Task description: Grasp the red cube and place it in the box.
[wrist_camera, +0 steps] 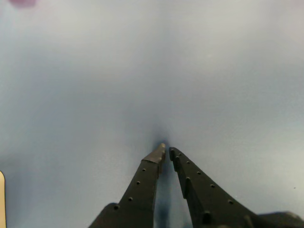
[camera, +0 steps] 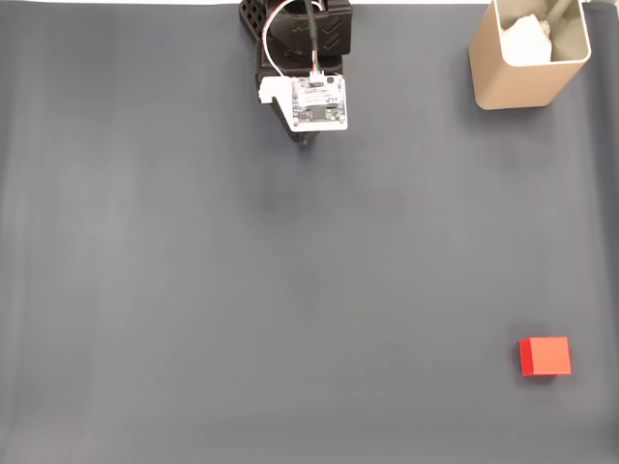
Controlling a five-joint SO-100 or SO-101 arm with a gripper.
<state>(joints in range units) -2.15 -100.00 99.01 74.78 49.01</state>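
- In the fixed view, you see the red cube [camera: 545, 355]: small, bright red, plain-faced, with a slightly darker strip along its left side, sitting flat on the dark grey mat [camera: 193, 290].
- Take the box [camera: 528, 55] as your landmark: it stands at the top right, tan, tall, thin-walled with rounded corners, with something white and crumpled inside. The cube lies well below the box, almost straight down from it, near the lower right edge.
- The arm [camera: 305, 58] sits well to the left of the box at the top edge, black, with a white circuit board facing up and thin wires looping above it.
- The mat covers nearly everything you see, smooth and evenly lit; a bright white strip runs along the top edge behind the box.
- In the wrist view, your gripper [wrist_camera: 166, 151] points up from the bottom edge, its two black fingers drawn nearly together at the tips and holding nothing.
- Beneath it the mat looks pale blue-grey and blurred.
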